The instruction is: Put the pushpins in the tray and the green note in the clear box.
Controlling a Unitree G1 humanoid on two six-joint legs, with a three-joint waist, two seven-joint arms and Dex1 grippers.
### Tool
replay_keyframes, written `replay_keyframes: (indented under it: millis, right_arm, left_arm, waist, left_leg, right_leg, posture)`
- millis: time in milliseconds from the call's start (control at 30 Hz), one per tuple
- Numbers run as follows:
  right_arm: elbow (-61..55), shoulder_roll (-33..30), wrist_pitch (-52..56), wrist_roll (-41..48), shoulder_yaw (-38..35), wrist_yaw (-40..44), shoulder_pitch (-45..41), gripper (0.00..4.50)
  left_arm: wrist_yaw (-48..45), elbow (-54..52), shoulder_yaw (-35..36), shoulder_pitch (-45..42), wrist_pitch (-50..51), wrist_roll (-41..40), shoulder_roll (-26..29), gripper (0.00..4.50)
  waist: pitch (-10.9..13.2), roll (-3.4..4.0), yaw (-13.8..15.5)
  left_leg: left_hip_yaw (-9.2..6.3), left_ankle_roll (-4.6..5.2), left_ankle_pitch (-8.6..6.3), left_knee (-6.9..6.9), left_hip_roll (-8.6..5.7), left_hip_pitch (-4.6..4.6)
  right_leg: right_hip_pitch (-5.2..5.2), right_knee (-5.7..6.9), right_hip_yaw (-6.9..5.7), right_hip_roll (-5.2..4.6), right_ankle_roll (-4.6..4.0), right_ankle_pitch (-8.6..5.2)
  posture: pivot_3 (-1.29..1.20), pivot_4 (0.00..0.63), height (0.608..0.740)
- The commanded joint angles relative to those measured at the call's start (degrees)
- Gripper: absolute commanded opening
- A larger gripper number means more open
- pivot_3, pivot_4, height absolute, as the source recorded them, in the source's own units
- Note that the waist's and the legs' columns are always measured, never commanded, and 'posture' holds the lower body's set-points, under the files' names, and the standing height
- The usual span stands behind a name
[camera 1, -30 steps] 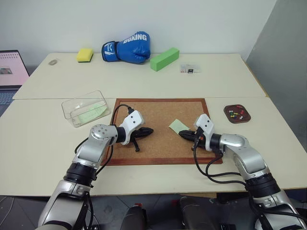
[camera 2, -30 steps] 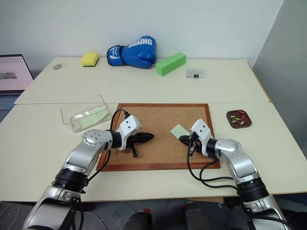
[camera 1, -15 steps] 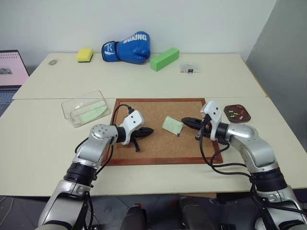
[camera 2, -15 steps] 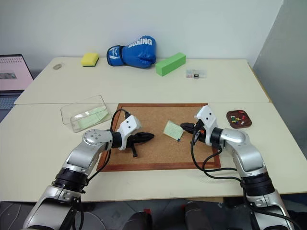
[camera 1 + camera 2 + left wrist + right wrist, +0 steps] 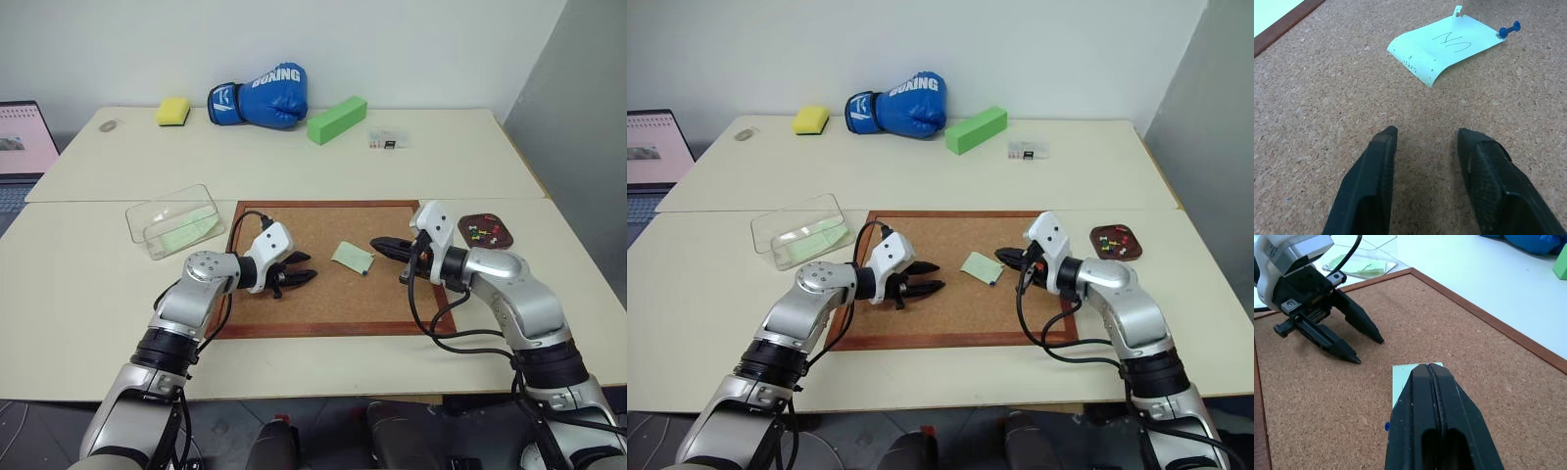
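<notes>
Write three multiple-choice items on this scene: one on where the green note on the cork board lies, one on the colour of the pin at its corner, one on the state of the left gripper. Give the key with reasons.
1. Where does the green note lie?
A. On the cork board, between the two grippers
B. In the tray
C. Under the boxing glove

2. What colour is the pushpin at the note's corner?
A. Yellow
B. Blue
C. White

3. How does the left gripper stand?
A. Shut on the note
B. Shut on a pin
C. Open, holding nothing

Key: 1 A, the note lies on the cork between the left gripper and the right gripper. 2 B, the left wrist view shows a blue head beside the note's corner. 3 C, that view shows bare cork in the gap between the two fingers.
</notes>
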Motion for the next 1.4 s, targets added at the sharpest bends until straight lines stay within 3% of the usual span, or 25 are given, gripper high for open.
replay_keyframes:
  millis: [33, 167, 633, 1033, 1400]
  right_arm:
    - [-0.22, 0.03, -5.00, -1.66, 1.20, 0.69, 1.48, 0.00]
    - [1.57, -0.02, -11.46, -4.22, 2.80, 1.25, 2.65, 0.43]
    - [8.30, 1.78, -22.33, -10.57, 6.12, 0.38, 2.11, 3.07]
    - [14.08, 4.46, -23.42, -11.91, 5.77, -0.58, -0.41, 3.07]
    - [12.94, 5.16, -22.12, -9.42, 4.30, 0.18, 0.08, 1.23]
  left_arm:
    - [-0.30, -1.68, 0.84, -0.09, -0.41, -0.43, 0.53, 2.02]
    - [-0.52, -2.08, 0.71, 0.38, -0.12, -0.48, 0.78, 2.05]
    - [-0.93, -2.68, 0.48, 0.98, 0.61, -0.40, 1.41, 2.05]
    - [-1.25, -2.95, 0.39, 0.85, 1.07, -0.32, 1.35, 2.05]
    - [-0.99, -3.77, 0.38, 0.96, 1.69, -0.42, 0.96, 2.05]
  waist:
    - [0.00, 0.00, 0.00]
    - [0.01, -0.01, -0.08]
    - [0.01, -0.01, -0.07]
    - [0.01, -0.01, -0.07]
    - [0.01, -0.01, -0.07]
  left_leg:
    - [0.01, 0.00, 0.00, 0.00, 0.00, 0.00]
    - [0.03, 0.00, 0.00, 0.04, 0.00, 0.03]
    - [0.03, 0.00, 0.00, 0.03, 0.01, 0.07]
    - [0.02, 0.00, 0.00, 0.03, 0.01, 0.08]
    - [0.02, 0.00, 0.00, 0.03, 0.01, 0.07]
  right_leg:
    - [0.00, 0.00, 0.00, 0.00, 0.00, 0.00]
    - [0.00, 0.04, 0.02, 0.00, 0.01, 0.01]
    - [0.02, 0.06, 0.01, 0.01, 0.00, 0.00]
    - [0.02, 0.08, 0.01, 0.01, 0.00, 0.00]
    - [0.02, 0.08, 0.02, 0.01, 0.00, 0.00]
  posture:
    - [0.00, 0.150, 0.740]
    - [0.00, 0.150, 0.740]
    - [0.00, 0.150, 0.740]
    - [0.00, 0.150, 0.740]
    - [0.00, 0.150, 0.740]
